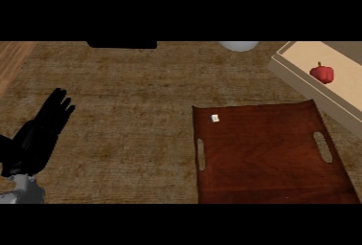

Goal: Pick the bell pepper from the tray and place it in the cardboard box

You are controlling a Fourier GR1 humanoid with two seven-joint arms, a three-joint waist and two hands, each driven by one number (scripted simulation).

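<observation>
Head view: a red bell pepper is seen at the upper right of the frame, already lying inside the pale cardboard box, which runs diagonally toward the right edge. The pepper is set upright, its short dark stem pointing toward the top of the frame. Below and left of the box, a dark wooden tray with two slotted handles is shown, carrying only a small pale scrap. At the far left, the left hand is rested released, fingers straight, well apart from the pepper. The right hand is not shown. Placement is judged done.
</observation>
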